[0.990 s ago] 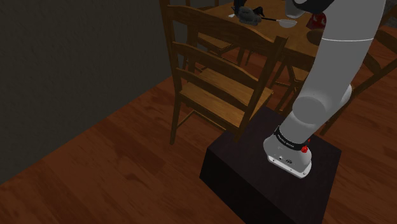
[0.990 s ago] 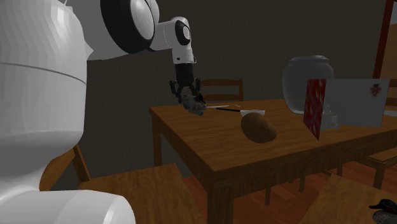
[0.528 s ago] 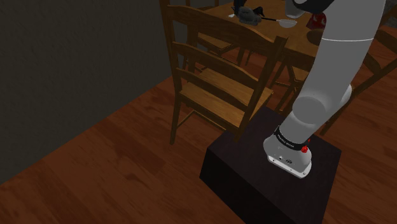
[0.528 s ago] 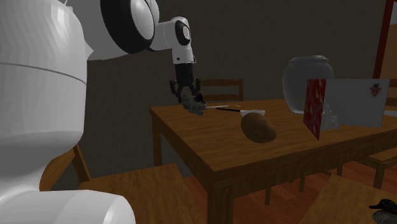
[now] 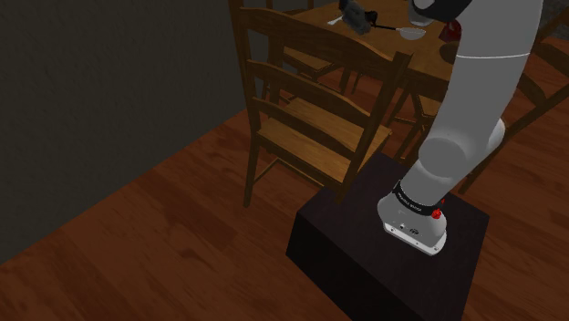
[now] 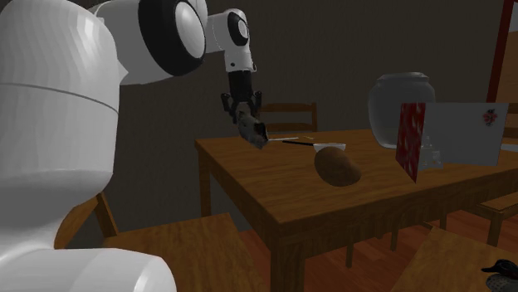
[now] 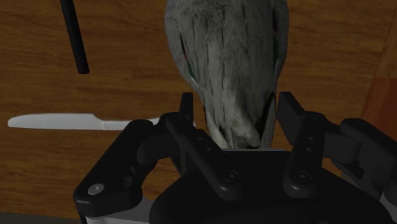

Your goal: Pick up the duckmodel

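Up and left of centre in the second exterior view, holds the grey, feather-patterned duck model (image 6: 256, 134) in the all-black two-finger gripper (image 6: 251, 126), seemingly clear of the brown wooden table (image 6: 274, 195). Shows, in the wrist view, both black fingers (image 7: 287, 108) closed partway and pressed against the duck's flanks, with a white table knife (image 7: 57, 121) on the wood beyond. Looks like the lift stage, grasp made. Calls next for a steady rise, keeping the squeeze so nothing slips.
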